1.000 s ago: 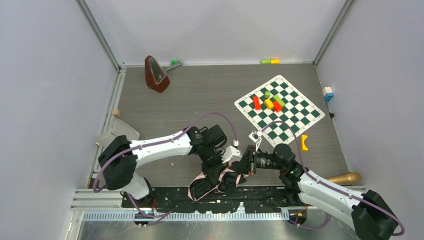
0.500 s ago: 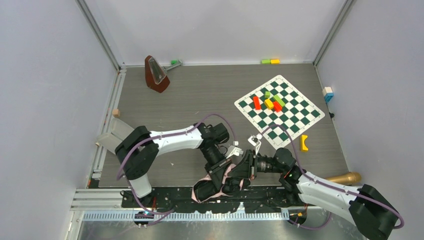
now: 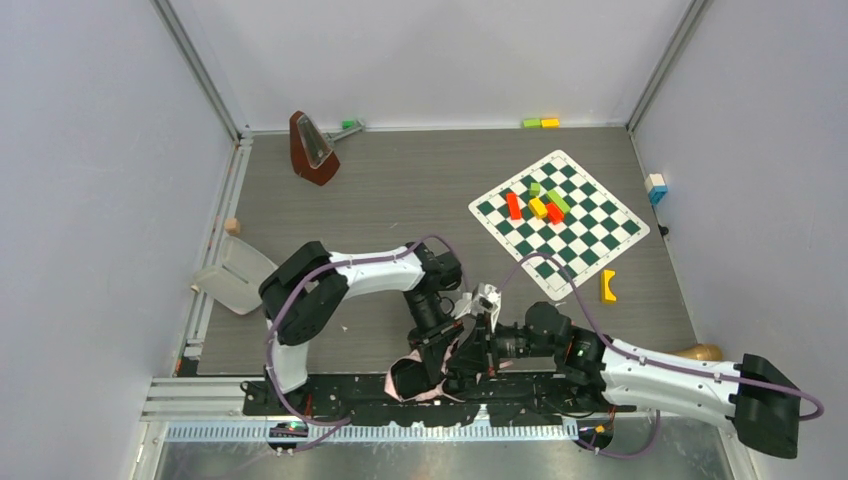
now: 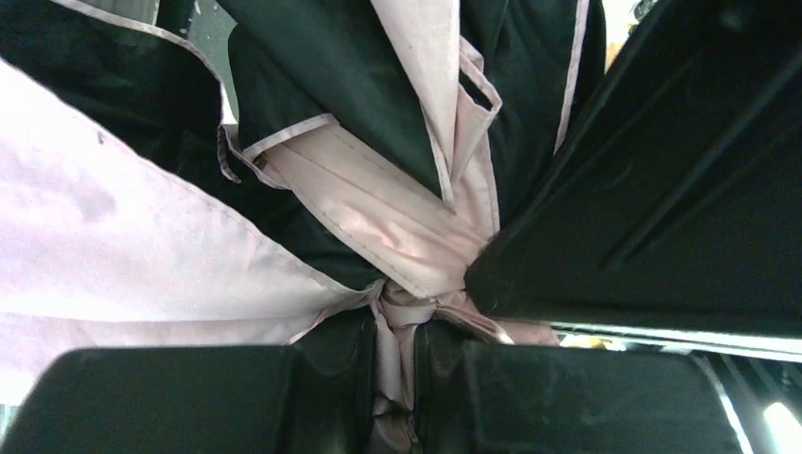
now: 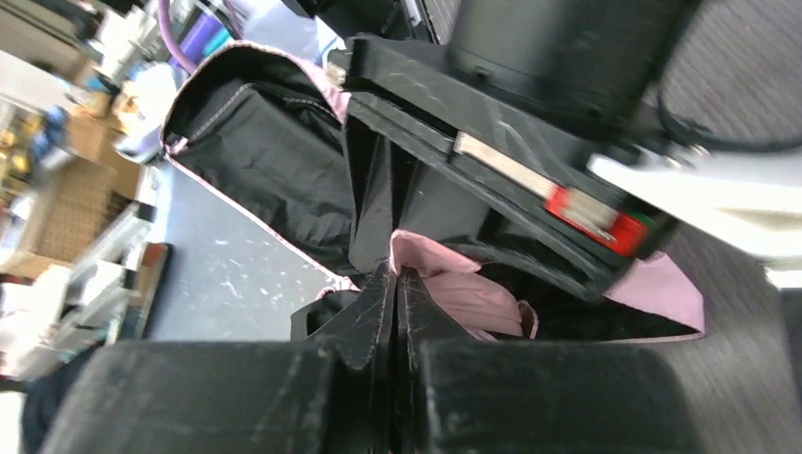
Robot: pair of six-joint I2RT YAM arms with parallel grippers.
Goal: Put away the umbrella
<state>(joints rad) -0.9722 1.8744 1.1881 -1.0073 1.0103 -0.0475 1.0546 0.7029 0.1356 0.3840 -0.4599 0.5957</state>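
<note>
Top external view: the umbrella (image 3: 412, 376) lies bunched at the table's near edge, hemmed in by both grippers.
The left gripper (image 4: 397, 355) pinches its pink fabric, and the right gripper (image 5: 395, 284) has its jaws pressed together beside it. Beyond stand one metronome (image 3: 312, 148) and one chessboard mat (image 3: 592, 236) bearing five blocks (image 3: 538, 207).

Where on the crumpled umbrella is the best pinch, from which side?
Probably the gathered pink fold of the umbrella, taken from the far side at a low slant, as the left gripper has it: the canopy bunches into a narrow ridge there, while the flat panels give no edge.
</note>
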